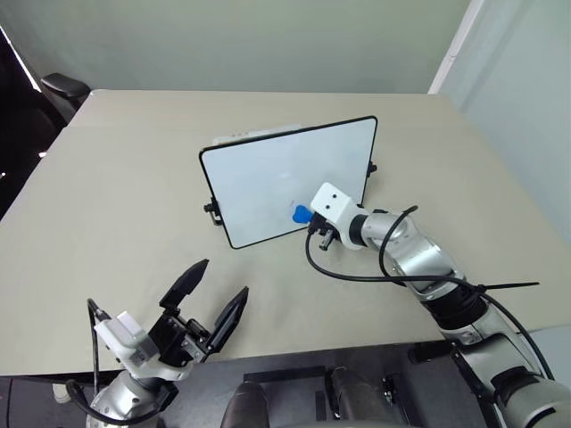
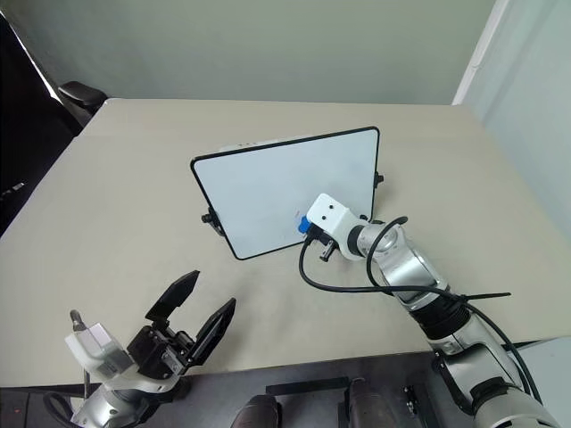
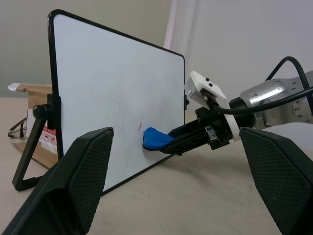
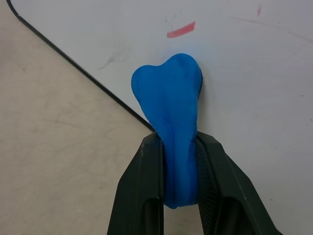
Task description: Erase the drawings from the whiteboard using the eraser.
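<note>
The whiteboard (image 1: 268, 183) stands propped upright on the tan table, its face tilted toward me. My right gripper (image 4: 178, 143) is shut on the blue eraser (image 4: 171, 107), whose tip presses on the board's surface near the lower right corner (image 1: 302, 213). Of the drawings, a short red stroke (image 4: 181, 29) lies just beyond the eraser's tip, and a tinier red speck (image 4: 258, 9) sits farther off. In the left wrist view the red stroke (image 3: 140, 126) is beside the eraser (image 3: 155, 138). My left gripper (image 1: 214, 290) hovers open near the table's front edge, well short of the board.
A flat cardboard packet (image 3: 29, 100) lies behind the board. A black cable (image 1: 357, 275) loops from my right wrist back to my right forearm. An office chair (image 1: 62, 86) stands beyond the table's far left corner. The board's foot (image 3: 22, 169) rests on the table.
</note>
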You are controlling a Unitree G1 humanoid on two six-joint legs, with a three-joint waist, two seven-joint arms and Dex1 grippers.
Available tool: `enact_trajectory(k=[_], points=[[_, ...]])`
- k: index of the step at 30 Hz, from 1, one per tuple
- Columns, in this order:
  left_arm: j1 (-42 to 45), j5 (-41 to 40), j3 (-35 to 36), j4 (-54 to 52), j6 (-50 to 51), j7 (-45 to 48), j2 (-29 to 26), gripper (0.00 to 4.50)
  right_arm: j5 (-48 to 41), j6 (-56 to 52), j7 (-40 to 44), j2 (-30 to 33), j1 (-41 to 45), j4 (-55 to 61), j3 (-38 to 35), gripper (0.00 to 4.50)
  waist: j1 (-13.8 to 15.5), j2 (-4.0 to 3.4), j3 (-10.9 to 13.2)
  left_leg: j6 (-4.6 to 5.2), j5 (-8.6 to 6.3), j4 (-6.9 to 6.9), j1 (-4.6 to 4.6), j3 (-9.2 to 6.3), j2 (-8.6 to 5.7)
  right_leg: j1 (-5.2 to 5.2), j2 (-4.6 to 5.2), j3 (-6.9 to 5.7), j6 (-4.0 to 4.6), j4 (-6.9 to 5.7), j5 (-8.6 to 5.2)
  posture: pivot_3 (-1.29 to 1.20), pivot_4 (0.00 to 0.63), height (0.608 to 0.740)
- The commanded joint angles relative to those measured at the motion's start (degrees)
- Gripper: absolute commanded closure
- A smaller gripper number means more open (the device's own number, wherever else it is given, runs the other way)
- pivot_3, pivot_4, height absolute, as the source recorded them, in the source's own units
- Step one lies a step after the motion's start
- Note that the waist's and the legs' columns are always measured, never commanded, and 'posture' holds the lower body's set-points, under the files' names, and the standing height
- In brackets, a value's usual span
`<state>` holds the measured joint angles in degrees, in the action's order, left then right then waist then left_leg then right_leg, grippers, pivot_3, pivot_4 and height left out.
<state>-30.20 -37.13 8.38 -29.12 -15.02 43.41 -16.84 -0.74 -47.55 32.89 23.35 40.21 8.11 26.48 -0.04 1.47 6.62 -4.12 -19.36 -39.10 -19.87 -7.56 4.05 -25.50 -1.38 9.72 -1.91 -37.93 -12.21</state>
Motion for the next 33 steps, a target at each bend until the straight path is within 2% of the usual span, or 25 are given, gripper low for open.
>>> enact_trajectory(k=[1, 21, 33], points=[[-0.19, -0.93, 0.64, -2.31, -0.37, 0.08, -0.01, 0.0, 1.29, 0.6, 0.45, 0.14, 1.07, 1.15, -0.38, 4.01, 0.0, 0.0, 0.0, 0.0, 0.0, 0.0, 0.0, 0.0, 0.0, 0.0, 0.0, 0.0, 0.0, 0.01, 0.0, 0.0, 0.15, 0.74], [0.05, -1.37, 1.05, -2.11, -0.13, -0.06, -0.1, 0.0, -1.61, 4.59, 0.06, -5.9, 3.63, 5.0, -7.73, 4.01, -0.1, -0.01, 0.01, 0.0, 0.0, 0.0, -0.01, -0.01, 0.0, -0.03, -0.01, 0.0, 0.0, 0.0, 0.0, 0.0, 0.15, 0.74], [0.37, -2.0, 1.78, -1.69, 0.2, 0.0, -0.33, 0.0, 1.41, 5.34, 0.45, -2.82, -0.19, 0.23, -3.56, 4.01, -0.04, 0.0, 0.0, -0.02, 0.01, -0.01, 0.0, -0.01, 0.0, -0.01, 0.01, 0.0, 0.01, 0.0, 0.0, 0.0, 0.15, 0.74]])
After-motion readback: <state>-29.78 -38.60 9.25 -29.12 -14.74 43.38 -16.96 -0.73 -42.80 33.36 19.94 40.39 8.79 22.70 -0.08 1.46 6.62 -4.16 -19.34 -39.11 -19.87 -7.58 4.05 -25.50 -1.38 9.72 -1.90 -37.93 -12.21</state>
